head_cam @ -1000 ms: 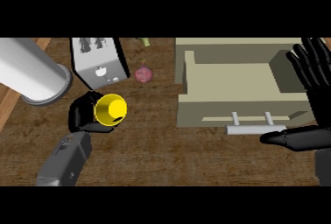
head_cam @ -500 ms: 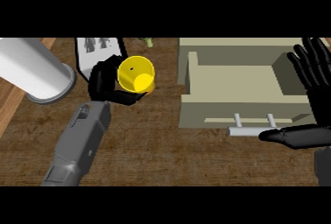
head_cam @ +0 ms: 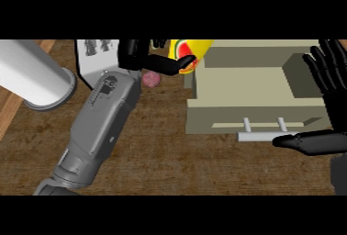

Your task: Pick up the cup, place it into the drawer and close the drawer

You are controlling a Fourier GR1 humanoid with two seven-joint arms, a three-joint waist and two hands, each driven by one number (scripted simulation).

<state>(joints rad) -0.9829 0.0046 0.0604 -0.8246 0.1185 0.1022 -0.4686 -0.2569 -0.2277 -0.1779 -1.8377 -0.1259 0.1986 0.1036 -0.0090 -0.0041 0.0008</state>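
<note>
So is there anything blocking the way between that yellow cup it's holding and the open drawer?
Nothing visible does. The left hand holds the yellow cup at the upper left corner of the open drawer, partly over its left wall. The drawer's inside shows bare. The right hand sits along its right side.

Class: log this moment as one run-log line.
left hand: shut on cup | cup: at drawer rim | drawer: open | right hand: open

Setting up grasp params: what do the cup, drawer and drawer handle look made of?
Cup: glossy yellow with a red patch, likely plastic or glazed ceramic; the look leaves it open. It is held by the left hand.
Drawer: matte beige, flat even colour, probably painted wood or board.
Handle: pale grey bar on two posts, looks like brushed metal.
</note>
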